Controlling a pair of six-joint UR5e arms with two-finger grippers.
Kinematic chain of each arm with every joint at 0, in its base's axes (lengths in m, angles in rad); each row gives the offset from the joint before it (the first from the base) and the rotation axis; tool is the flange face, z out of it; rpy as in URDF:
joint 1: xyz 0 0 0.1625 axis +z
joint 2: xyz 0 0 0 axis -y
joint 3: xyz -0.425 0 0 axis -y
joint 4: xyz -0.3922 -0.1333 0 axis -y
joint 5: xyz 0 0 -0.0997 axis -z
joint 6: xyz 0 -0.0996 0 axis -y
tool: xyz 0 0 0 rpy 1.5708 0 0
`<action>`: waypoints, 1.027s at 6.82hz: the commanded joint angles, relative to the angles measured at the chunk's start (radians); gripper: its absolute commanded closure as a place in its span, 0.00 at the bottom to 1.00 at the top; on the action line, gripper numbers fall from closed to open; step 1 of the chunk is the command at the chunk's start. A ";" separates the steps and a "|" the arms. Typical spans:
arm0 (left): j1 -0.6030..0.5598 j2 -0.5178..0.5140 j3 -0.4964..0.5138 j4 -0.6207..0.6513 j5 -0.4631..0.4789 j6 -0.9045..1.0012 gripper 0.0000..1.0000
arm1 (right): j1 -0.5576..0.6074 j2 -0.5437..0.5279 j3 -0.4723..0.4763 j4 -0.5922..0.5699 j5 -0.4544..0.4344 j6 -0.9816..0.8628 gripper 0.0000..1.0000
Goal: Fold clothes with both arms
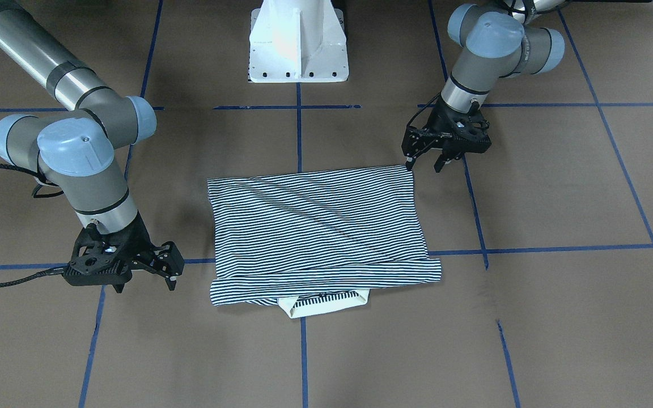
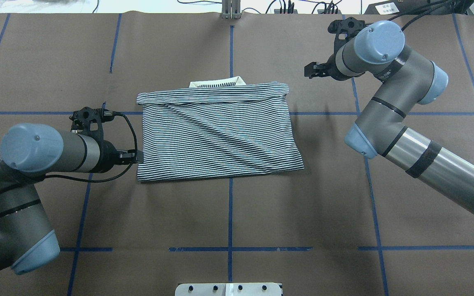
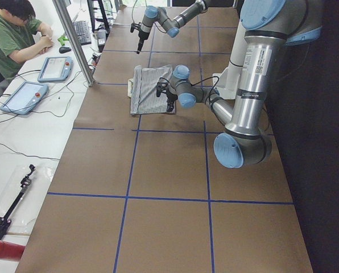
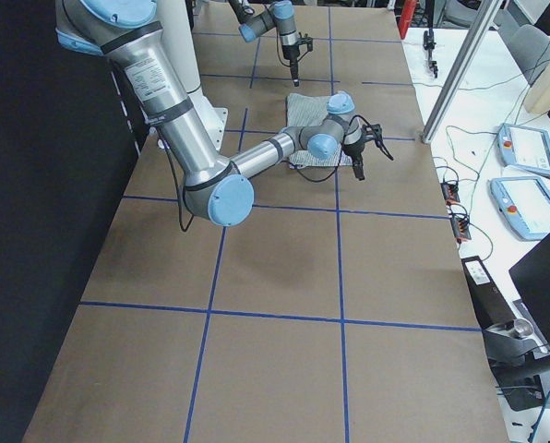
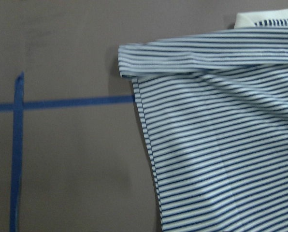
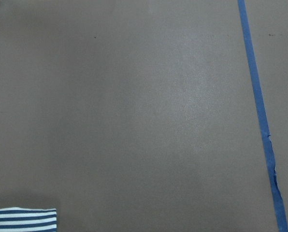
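Flanking the polo shirt (image 1: 315,226) before the white pedestal (image 1: 298,45), left end effector (image 1: 424,165) and right end effector (image 1: 145,286) gape empty.

one shirt (image 1: 315,226), two arms (image 1: 83,170) (image 1: 496,51), one person (image 3: 13,37)

The polo shirt (image 1: 315,226) is soft matt cloth, lightly creased. Matt brown paper covers the bench (image 1: 559,187), crossed by smooth blue tape (image 1: 559,248). The left arm (image 1: 465,79) and right arm (image 1: 26,48) show satin grey metal, with smooth blue plastic caps (image 1: 74,146).
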 commanded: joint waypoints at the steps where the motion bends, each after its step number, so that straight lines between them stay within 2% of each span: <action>1: 0.045 -0.008 0.014 -0.023 0.044 -0.093 0.60 | 0.001 -0.001 0.001 0.001 0.001 0.001 0.00; 3: 0.045 -0.045 0.086 -0.025 0.045 -0.093 0.60 | -0.001 -0.001 0.001 0.001 -0.001 0.002 0.00; 7: 0.045 -0.045 0.103 -0.023 0.044 -0.083 0.59 | 0.001 -0.001 0.001 0.004 -0.004 0.004 0.00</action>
